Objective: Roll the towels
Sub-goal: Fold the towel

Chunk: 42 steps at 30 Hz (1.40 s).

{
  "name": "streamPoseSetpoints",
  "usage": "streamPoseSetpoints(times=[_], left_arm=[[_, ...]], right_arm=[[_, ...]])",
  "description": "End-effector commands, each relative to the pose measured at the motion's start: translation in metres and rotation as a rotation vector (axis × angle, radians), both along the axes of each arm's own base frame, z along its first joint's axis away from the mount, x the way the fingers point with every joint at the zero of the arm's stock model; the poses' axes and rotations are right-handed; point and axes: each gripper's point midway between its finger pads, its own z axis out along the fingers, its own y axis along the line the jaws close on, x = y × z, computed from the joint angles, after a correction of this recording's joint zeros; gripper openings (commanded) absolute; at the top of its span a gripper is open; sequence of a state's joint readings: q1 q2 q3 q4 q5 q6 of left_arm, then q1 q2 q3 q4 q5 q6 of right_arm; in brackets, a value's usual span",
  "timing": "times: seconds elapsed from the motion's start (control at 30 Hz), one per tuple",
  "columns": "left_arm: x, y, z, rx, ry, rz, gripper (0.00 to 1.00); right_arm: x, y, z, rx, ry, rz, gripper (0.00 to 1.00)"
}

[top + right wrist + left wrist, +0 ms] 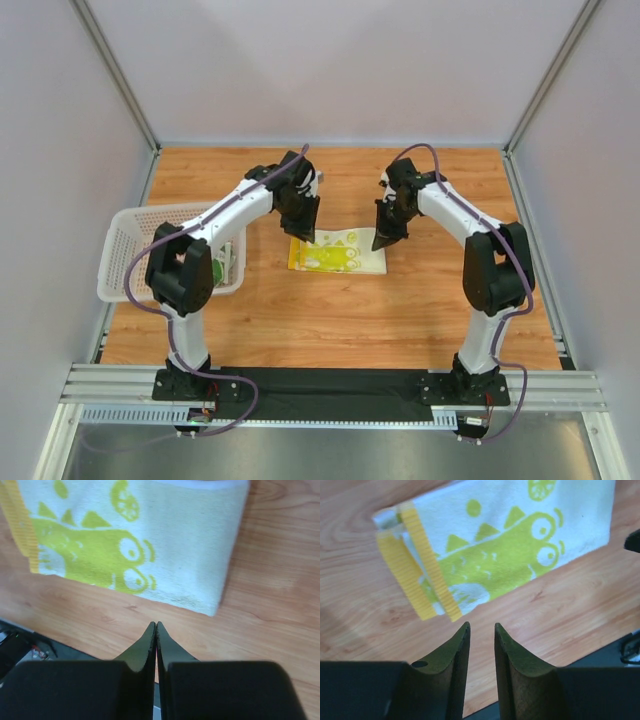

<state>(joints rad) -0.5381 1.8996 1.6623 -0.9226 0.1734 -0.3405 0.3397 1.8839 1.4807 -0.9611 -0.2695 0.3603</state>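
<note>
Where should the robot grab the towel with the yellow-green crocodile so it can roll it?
Probably the yellow-striped end of the towel, coming from the left arm's side. Its two loose layers finish there, giving the left gripper an edge to pinch. The other end looks like a closed fold.

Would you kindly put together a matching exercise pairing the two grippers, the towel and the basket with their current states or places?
1 left gripper
2 right gripper
3 towel
4 basket

A shut, holding nothing
B at the left edge of the table
C slightly open, holding nothing
D lying folded between the grippers

Pairs: 1-C, 2-A, 3-D, 4-B
</note>
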Motion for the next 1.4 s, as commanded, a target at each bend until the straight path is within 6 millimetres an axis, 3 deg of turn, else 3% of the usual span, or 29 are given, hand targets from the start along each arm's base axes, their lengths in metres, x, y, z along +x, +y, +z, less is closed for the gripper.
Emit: streamPoseSetpoints(times=[0.0,0.13,0.33,0.47,0.57,0.77,1.0,1.07,1.17,1.33,1.37], left_arm=[[-0.014,-0.037,-0.008,-0.172,0.062,-0.07,0.33],[-0.021,-0.048,-0.03,-0.188,0.122,-0.103,0.29],[-0.029,-0.041,-0.068,-0.143,0.198,-0.063,0.28],[-0.035,-0.023,-0.094,-0.129,0.245,-0.029,0.28],[-0.028,0.0,-0.111,-0.133,0.27,0.039,0.28],[-0.034,0.024,-0.126,-0.089,0.288,0.067,0.27],[-0.03,0.034,-0.117,-0.049,0.246,0.063,0.26],[-0.026,0.036,-0.106,-0.037,0.221,0.063,0.27],[-0.02,0.04,-0.085,-0.023,0.171,0.065,0.27],[-0.008,0.034,-0.039,-0.039,0.084,0.065,0.3],[-0.007,0.03,-0.029,-0.049,0.065,0.06,0.3]], right_arm=[[0.006,0.04,0.021,0.232,-0.025,0.058,0.0],[0.006,0.056,0.009,0.336,-0.006,0.075,0.0],[-0.008,0.047,-0.043,0.316,0.085,0.058,0.0],[-0.019,0.033,-0.082,0.27,0.149,0.024,0.0],[-0.023,0.022,-0.1,0.21,0.181,-0.013,0.0],[-0.04,0.013,-0.109,0.186,0.215,-0.04,0.0],[-0.056,0.011,-0.093,0.199,0.224,-0.052,0.0],[-0.055,0.014,-0.075,0.229,0.196,-0.036,0.01],[-0.048,0.035,-0.035,0.356,0.155,0.016,0.06],[-0.015,0.059,0.028,0.472,0.039,0.051,0.1],[-0.012,0.063,0.033,0.487,0.036,0.055,0.1]])
